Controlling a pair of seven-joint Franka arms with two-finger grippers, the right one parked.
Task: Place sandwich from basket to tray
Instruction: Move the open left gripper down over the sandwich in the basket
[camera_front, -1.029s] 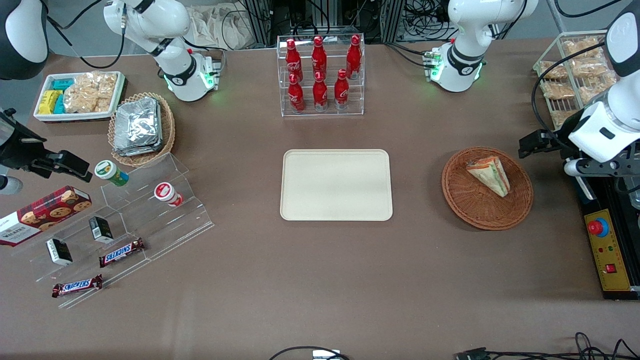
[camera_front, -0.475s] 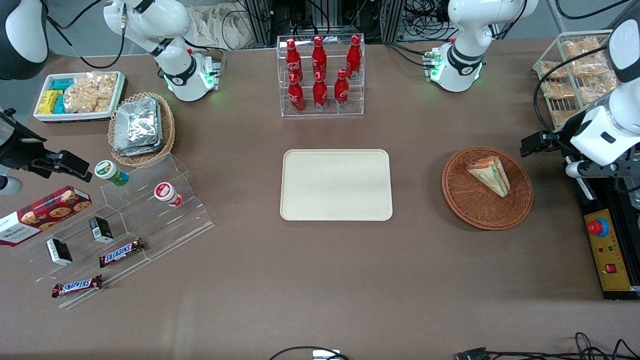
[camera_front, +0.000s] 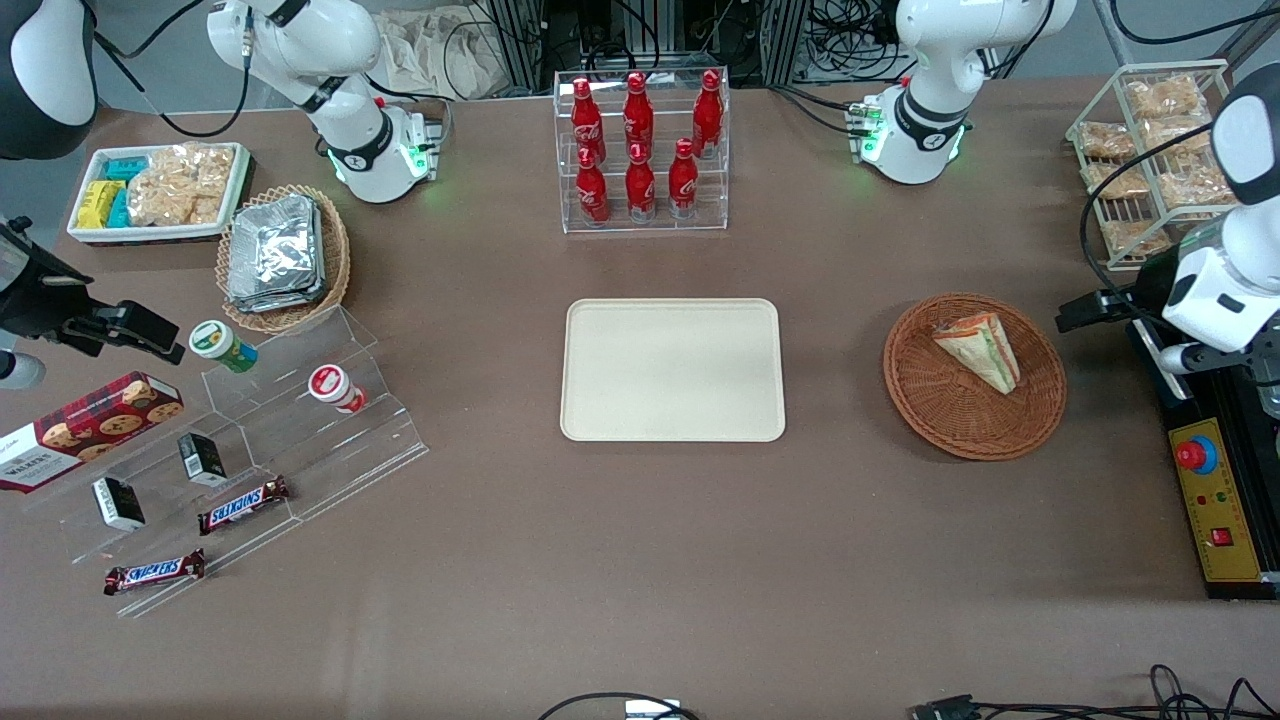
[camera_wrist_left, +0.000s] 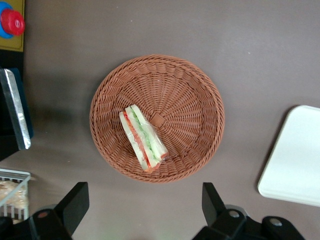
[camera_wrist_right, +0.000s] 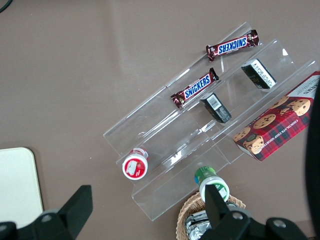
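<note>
The brown table (camera_front: 640, 560) is crowded at the parked arm's end, but the middle is plain, with only the cream tray (camera_front: 672, 369) lying bare at its centre. Toward my working arm's end sits the brown wicker basket (camera_front: 974, 375), and the sandwich (camera_front: 980, 349) lies in it on its side, off the flat centre and nearer one wall, filling edge showing green and orange-red in the wrist view.

From where I sit, nothing of the job is done yet: the sandwich (camera_wrist_left: 143, 137) is untouched in the basket (camera_wrist_left: 190, 90), and the tray (camera_wrist_left: 295, 155) holds nothing. The whole pick, carry and set-down remain.

My gripper (camera_wrist_left: 142, 207) hangs above the table just beside the basket's rim, toward the working arm's end, with its fingers (camera_wrist_left: 75, 200) spread wide and gripping nothing. In the front view its black fingers show plainly, sticking out from the white wrist; it looks well above the wicker. I expect I need to bring it over the wedge and descend.
</note>
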